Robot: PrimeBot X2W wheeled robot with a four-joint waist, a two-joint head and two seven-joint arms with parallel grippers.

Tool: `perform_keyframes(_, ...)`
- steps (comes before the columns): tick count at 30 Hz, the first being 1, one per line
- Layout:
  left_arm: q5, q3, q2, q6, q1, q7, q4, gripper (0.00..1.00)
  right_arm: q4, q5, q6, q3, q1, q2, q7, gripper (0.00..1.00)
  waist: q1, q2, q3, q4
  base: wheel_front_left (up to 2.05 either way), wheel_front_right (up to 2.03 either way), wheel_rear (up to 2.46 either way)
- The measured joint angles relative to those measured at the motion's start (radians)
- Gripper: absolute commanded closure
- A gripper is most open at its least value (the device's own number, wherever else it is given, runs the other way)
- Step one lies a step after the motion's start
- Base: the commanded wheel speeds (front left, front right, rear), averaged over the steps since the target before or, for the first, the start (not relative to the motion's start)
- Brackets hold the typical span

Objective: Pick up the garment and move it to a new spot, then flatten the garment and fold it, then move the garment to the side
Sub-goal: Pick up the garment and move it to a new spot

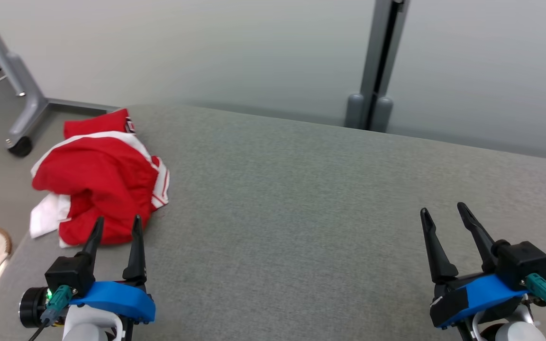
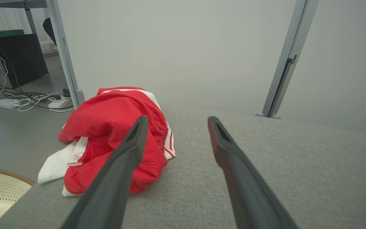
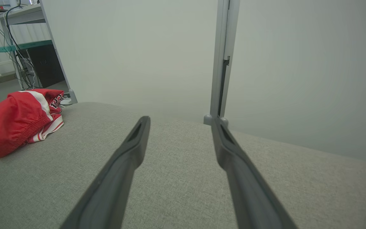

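The left fingers [image 1: 135, 251] stand spread wide at seven o'clock in the head view, tips pointing toward twelve, with nothing between them. Their tips are still short of the near hem of the garment [image 1: 100, 182], a crumpled red piece with white trim. It lies bunched at the ten o'clock corner of the grey worktop [image 1: 301, 189], with a white flap spilling over the edge at nine o'clock. In the left wrist view one finger [image 2: 129, 159] crosses in front of the red cloth [image 2: 113, 121], but does not touch it. The right fingers [image 1: 435, 246] are at five o'clock, equally wide apart and empty, over bare worktop. From the right wrist view the garment [image 3: 17, 121] sits well apart at nine o'clock.
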Motion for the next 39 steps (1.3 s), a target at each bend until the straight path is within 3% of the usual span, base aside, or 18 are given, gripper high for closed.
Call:
perform_keyframes(11, -0.005, 0.029, -0.008, 0.006, 0.012, 0.000, -0.008, 0.00, -0.019, 0.002, 0.000, 0.010, -0.008, -0.002, 0.011, 0.00, 0.0000, 0.0000, 0.024, 0.105, 0.00, 0.00, 0.00)
perform_keyframes(22, -0.004, 0.037, -0.026, 0.004, -0.045, 0.000, 0.019, 0.00, -0.052, 0.003, 0.000, 0.021, -0.040, -0.021, 0.034, 0.00, 0.0000, 0.0000, 0.106, 0.091, 0.00, 0.00, 0.00)
perform_keyframes(39, -0.107, -0.010, -0.001, -0.034, -0.456, 0.079, 0.534, 0.00, -0.127, 0.001, 0.000, 0.013, -0.129, -0.088, 0.077, 0.00, 0.0002, 0.0001, 0.339, 0.046, 0.00, 0.00, 0.00)
